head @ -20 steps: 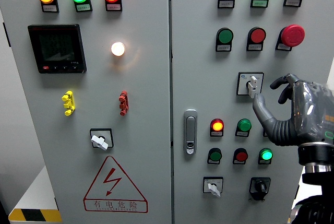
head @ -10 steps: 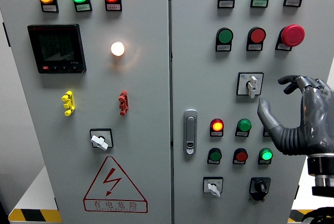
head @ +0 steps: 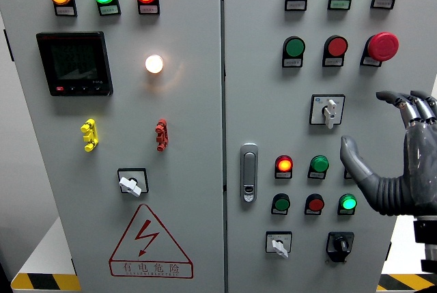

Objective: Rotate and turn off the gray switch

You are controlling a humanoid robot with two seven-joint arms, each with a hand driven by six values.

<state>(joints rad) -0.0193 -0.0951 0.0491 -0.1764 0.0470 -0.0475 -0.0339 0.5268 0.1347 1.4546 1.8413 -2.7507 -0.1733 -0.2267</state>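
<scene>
The right hand [head: 399, 163] hangs wide, fingers spread, holding nothing. It sits just right of the gray switch [head: 328, 110], not touching it.

Grey cabinet panel [head: 198, 238], two doors: mounted indicator lamps, push buttons, black meter [head: 74, 63], rotary switches incl. gray switch [head: 328, 110], door handle [head: 249, 172], warning triangle [head: 149, 242].
</scene>
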